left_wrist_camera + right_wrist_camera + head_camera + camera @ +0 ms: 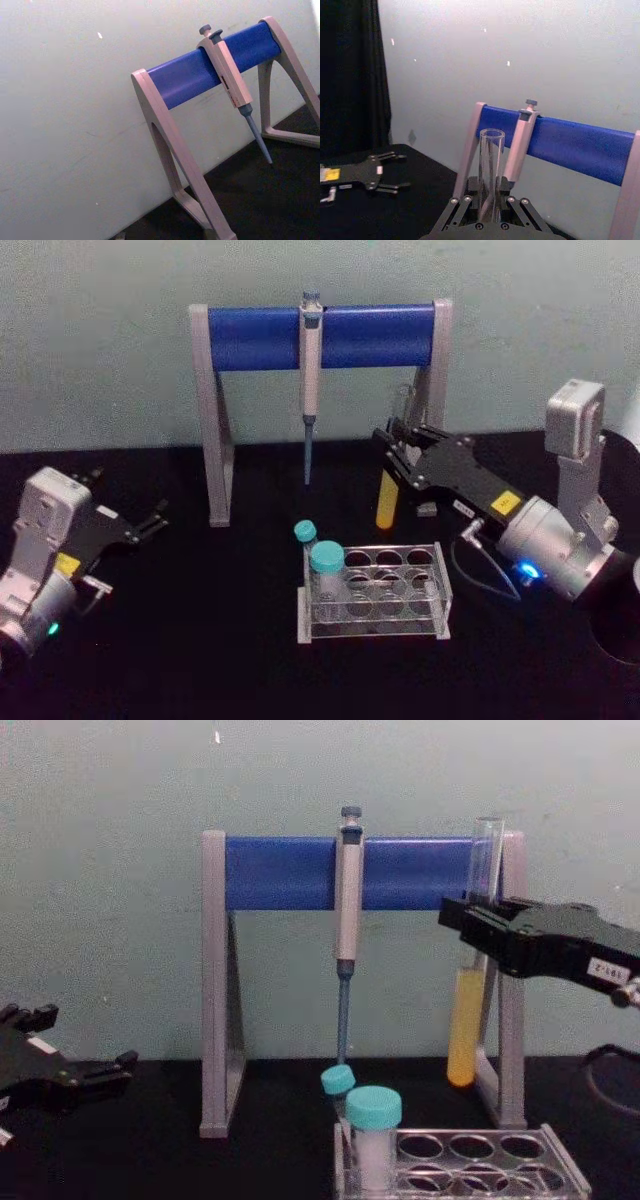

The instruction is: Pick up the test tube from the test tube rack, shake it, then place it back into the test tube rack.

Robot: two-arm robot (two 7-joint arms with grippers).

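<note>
You've got 1 black table [200,660] under everything. At the back stands 1 pipette stand [260,337]: 2 grey legs, 1 blue crossbar, w/ 1 pipette [311,350] hanging from the bar's middle, tip down.

2 arms next. Your right gripper [392,452] reaches in from the right, up off the table & in front of the stand's right leg. Its fingers are clamped on the test tube [386,502] approx at mid-height. Your left gripper [152,520] sits low at the left, well apart from the rest, fingers spread w/ nothing btwn them.

1 test tube rack [425,562], clear plastic, stands at centre front, w/ rows of round holes in its top plate. The 1 test tube is out of the rack: upright, hanging clear of the table just behind the rack's right half, yellow-orange liquid in its lower part.

Smallest are 2 teal-capped vials at the rack's left end: front vial [327,560] upright, rear vial [305,532] leaning a bit.
</note>
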